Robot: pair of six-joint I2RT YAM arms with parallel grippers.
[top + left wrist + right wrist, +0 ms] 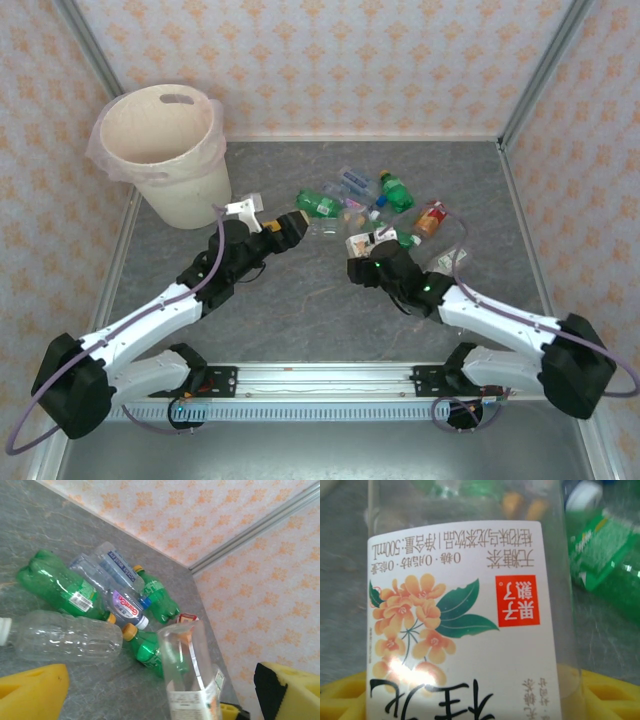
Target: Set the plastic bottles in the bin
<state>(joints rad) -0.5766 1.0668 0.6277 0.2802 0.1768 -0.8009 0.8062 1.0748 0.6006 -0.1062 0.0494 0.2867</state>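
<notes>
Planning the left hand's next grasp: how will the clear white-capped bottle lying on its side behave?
The clear bottle looks empty, so probably light. It lies on its side, so a nudge may roll it. Its thin ribbed walls will likely dent if squeezed.

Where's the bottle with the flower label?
Mid-table in the top view, the flower-label bottle is held in the right pincer, at the near edge of the pile.
</notes>
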